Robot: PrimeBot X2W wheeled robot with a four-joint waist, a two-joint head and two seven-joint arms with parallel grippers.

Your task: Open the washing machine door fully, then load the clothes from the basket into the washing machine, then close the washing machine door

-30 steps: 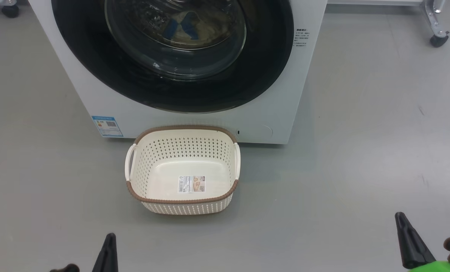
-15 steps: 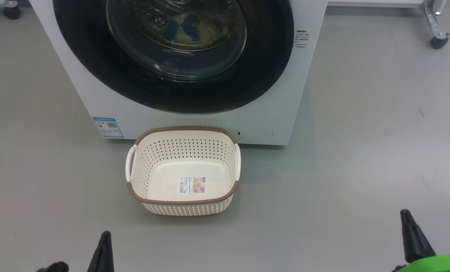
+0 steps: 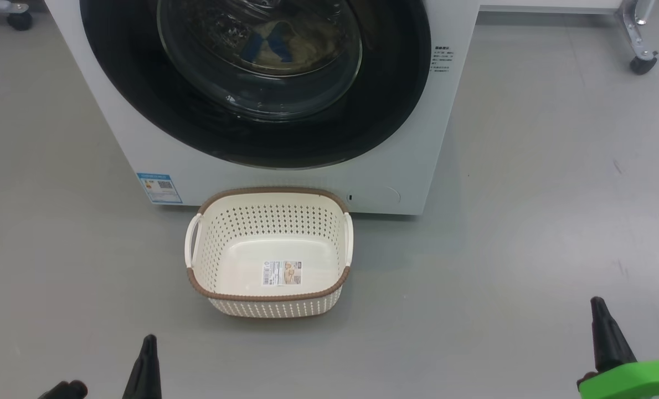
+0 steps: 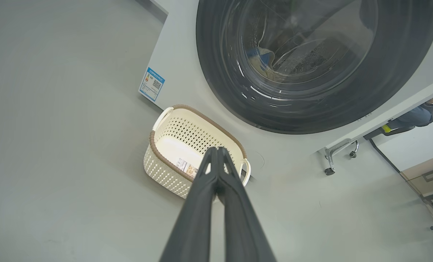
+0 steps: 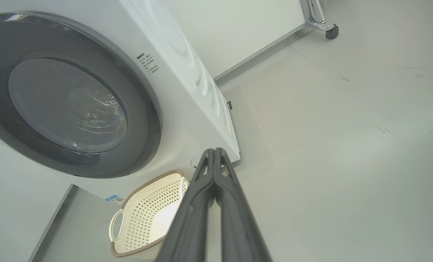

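One basket (image 3: 274,307) sat before one washing machine (image 3: 285,180), door (image 3: 396,83) closed, clothes (image 3: 307,49) inside; left gripper (image 4: 216,151), right gripper (image 5: 213,151) both pinched together, holding nothing.

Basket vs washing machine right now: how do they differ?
The small cream-white perforated plastic basket is empty; the big white front-loading washing machine holds the cream-and-blue clothes behind its glass. The basket is open-topped; the washing machine's glossy black round door is shut. Both stand on the grey floor, basket directly in front of the machine.

Bright, even light leaves glints on the washing machine door (image 3: 255,72)
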